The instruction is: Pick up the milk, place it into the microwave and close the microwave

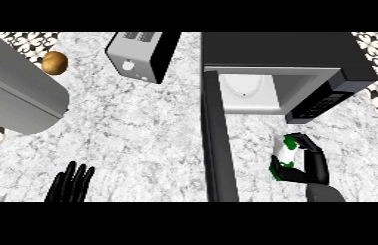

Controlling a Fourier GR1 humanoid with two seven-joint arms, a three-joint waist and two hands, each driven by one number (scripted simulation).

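Before the open microwave (273,84), the right hand (314,161) grips the milk (286,156). Placing it inside and closing the door (219,149) remain. Left hand (71,184) rests open.

Milk (287,156): a small white carton with green markings, held off the counter (133,129) in the curled fingers of the right hand (314,164), which hides part of it. It sits in front of the microwave's open cavity, to the right of the door. Microwave (295,54): a dark-bodied unit at the counter's far right, its light interior exposed with a white turntable visible inside. Microwave door (218,144): dark, swung fully open, extending from the cavity's left edge toward the viewer.
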